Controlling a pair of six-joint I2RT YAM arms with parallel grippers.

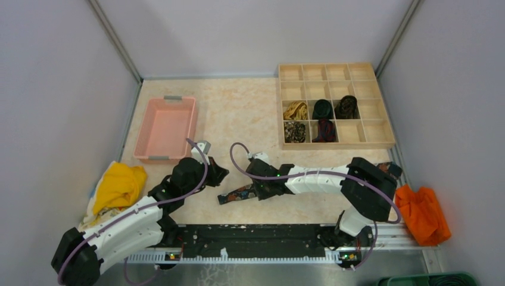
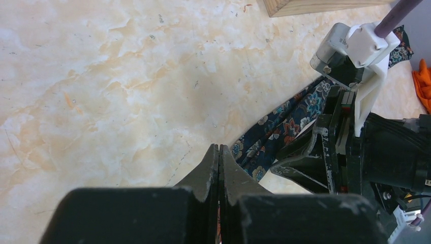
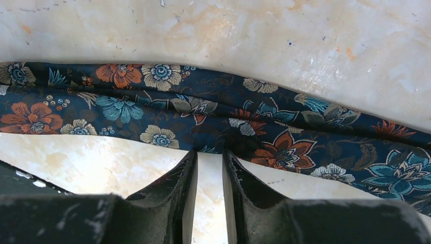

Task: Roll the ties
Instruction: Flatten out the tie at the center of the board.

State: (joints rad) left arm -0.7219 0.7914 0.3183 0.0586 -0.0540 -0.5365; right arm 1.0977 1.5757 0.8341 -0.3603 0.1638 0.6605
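1. Right gripper (image 3: 209,152) is standing with its fingers a slit apart, tips touching one edge of the dark floral tie (image 3: 203,109). I am unable to tell whether it is pinching cloth.
2. Left gripper (image 2: 218,152) is sitting pressed together, holding nothing, just beside the tie's left end.
3. Tie is lying flat along the near table (image 1: 238,113), running rightward under the right arm (image 1: 315,177).
4. Five rolled ties (image 1: 322,109) are sitting in the wooden tray (image 1: 357,145), far right.

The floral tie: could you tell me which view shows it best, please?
Right wrist view: the floral tie fills the frame, pattern sharp. Left wrist shows a short stretch beside the right arm; top external shows a small dark strip, partly under that arm.
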